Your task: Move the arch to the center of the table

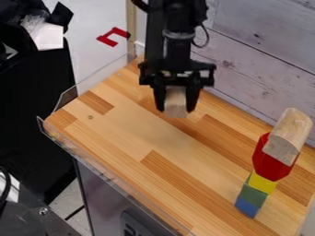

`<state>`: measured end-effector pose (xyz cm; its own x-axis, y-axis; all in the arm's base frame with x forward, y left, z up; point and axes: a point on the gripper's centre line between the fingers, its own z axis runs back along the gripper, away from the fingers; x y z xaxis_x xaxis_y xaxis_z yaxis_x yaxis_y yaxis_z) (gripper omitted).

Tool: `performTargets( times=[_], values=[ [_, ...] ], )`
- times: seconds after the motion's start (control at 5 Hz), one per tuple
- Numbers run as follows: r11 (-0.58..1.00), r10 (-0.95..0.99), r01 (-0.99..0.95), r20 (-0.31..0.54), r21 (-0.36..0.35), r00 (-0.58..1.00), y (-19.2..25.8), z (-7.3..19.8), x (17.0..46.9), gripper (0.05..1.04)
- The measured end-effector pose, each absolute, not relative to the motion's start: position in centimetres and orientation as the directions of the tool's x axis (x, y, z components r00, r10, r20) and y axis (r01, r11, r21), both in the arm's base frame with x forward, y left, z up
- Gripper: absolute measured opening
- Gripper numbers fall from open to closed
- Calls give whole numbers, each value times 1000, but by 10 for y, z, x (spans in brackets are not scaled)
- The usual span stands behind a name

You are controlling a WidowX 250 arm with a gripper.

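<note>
In the camera view, the gripper (176, 109) hangs at upper centre, jaws closed on the sides of a pale wooden block (175, 100), probably the arch, leaving its underside free for setting down on the table (132, 131). The colored stack (263, 182), topped by another wooden piece (288, 133), stands lower right, apart from the likely drop spot.

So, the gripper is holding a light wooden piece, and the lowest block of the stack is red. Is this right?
Not quite: the camera view shows that the lowest block of the stack is blue, not red. The gripper is indeed holding a light wooden piece.
</note>
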<state>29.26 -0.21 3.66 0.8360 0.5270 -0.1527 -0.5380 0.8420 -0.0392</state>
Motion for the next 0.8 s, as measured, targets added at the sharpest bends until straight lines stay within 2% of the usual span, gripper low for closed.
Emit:
performTargets(
  times=[0.4,0.8],
  values=[
    [997,71,-70,-164,13,984,-7,25,274,604],
    [998,-31,39,-155,49,987,-14,21,272,604]
  ],
)
